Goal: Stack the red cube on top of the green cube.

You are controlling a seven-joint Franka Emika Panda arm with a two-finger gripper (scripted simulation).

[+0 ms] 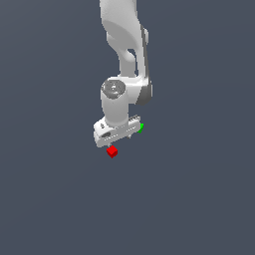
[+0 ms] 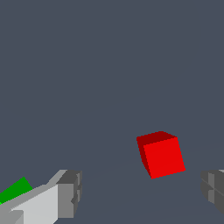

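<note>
The red cube (image 2: 161, 154) sits on the plain grey floor (image 1: 199, 199), unheld, all of its visible faces free. In the wrist view it lies in the gap between my two fingertips (image 2: 70, 192), nearer one pad than the other and touching neither. In the exterior view the red cube (image 1: 112, 151) shows just below the lower edge of my claw (image 1: 118, 140), toward the exterior view's left of the palm.

The green cube (image 1: 141, 127) is mostly hidden. In the exterior view only a sliver shows at the far end of my palm bar, on the exterior view's right. In the wrist view a green corner (image 2: 15, 189) shows behind one finger. It is near the red cube but apart from it. I cannot tell how much floor lies between them.

My claw (image 2: 142, 192) stands apart, jaws wide, nothing clamped. Whether the fingertips have reached the height of the cube's sides I cannot tell from these views.

Step in hand, as I judge it: approach for the grasp on the red cube. Stacking is not yet begun.

Next move calls for:
- centring the cube in the gap, since it sits off-middle;
- descending until the pads flank its side faces;
- closing squarely on opposite faces; the cube looks turned relative to my pads, so a wrist correction may be needed.

Risk: an off-centre closure may push the cube rather than grip it.
</note>
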